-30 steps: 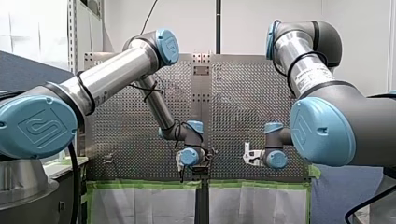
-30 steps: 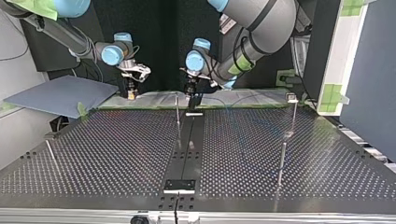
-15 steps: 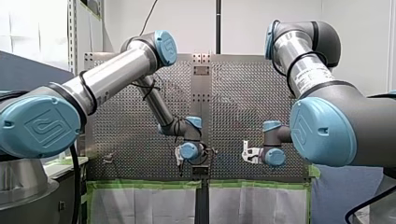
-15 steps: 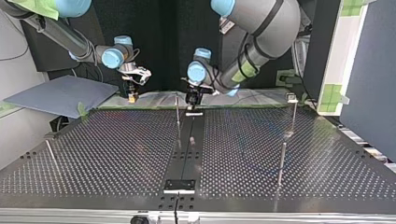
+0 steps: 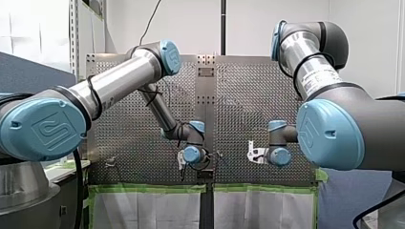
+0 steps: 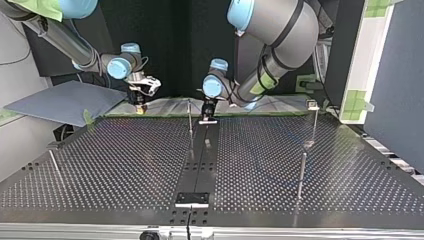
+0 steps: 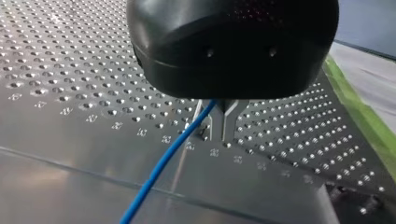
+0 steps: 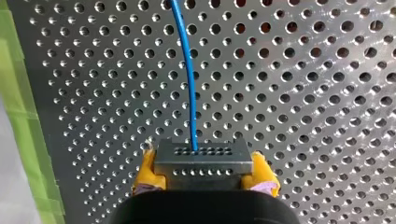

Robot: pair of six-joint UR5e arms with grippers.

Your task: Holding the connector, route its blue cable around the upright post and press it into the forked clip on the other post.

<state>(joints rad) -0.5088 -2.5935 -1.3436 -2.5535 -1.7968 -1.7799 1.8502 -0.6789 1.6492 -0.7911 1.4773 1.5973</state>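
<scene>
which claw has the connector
My right claw, with yellow pads, clamps the grey connector; only the blue cable runs past my left claw.

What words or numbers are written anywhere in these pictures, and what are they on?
"UR": a raised logo on the big blue cap of my left arm, front view.
"UR": the same logo on my right arm's blue cap.
White label on my right arm's silver tube: the print is too small to read.
There is no other writing that I can read.
</scene>
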